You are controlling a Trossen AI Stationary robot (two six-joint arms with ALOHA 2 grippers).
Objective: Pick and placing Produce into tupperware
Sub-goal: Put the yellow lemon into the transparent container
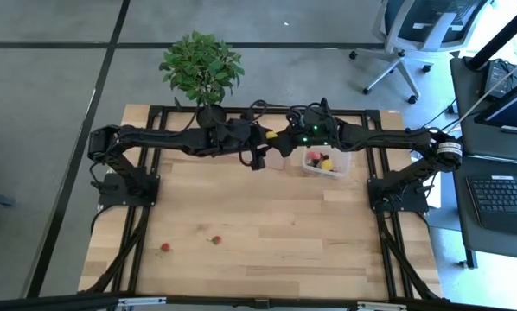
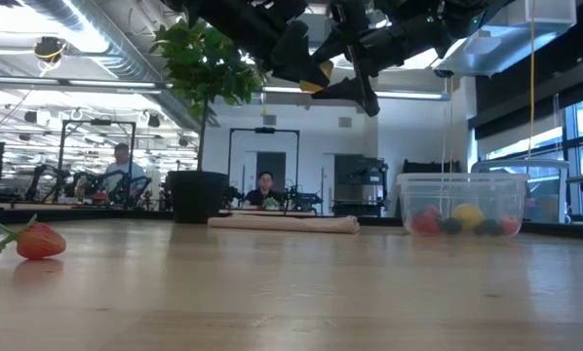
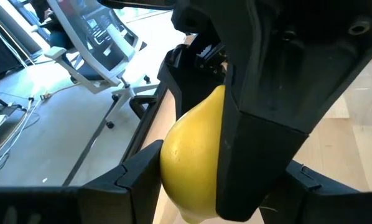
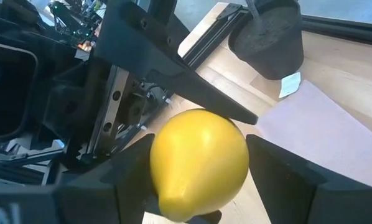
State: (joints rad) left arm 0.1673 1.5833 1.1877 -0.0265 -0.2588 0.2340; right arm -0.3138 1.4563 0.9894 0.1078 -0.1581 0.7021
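Note:
A yellow lemon-like piece of produce (image 1: 271, 135) hangs high above the table's far middle. My left gripper (image 3: 217, 186) reaches it from the left and my right gripper (image 4: 198, 180) from the right, and both are shut on it. The clear tupperware (image 1: 326, 162) stands on its base just right of them. It holds a yellow piece, red berries and dark pieces (image 2: 462, 216). Two red berries (image 1: 165, 247) (image 1: 215, 239) lie on the table toward the near left. My left gripper has one finger (image 3: 136, 180) against the lemon's side (image 3: 170, 158). The right gripper's finger hides the other side. It comes from the table's left, slanting a little down. The lemon is lifted clear. My right gripper pinches the lemon's wide middle (image 4: 164, 165) between its two fingers (image 4: 127, 180). It comes from the table's right, slanting a little down. The lemon is clear of the table, with its narrow end toward the wrist.
A potted green plant (image 1: 202, 67) stands at the far edge, left of centre. A flat brownish sheet (image 1: 280, 160) lies under the grippers, beside the tupperware. The dark arm frames (image 1: 124, 186) (image 1: 397, 192) flank the table. Open wood lies toward the near edge.

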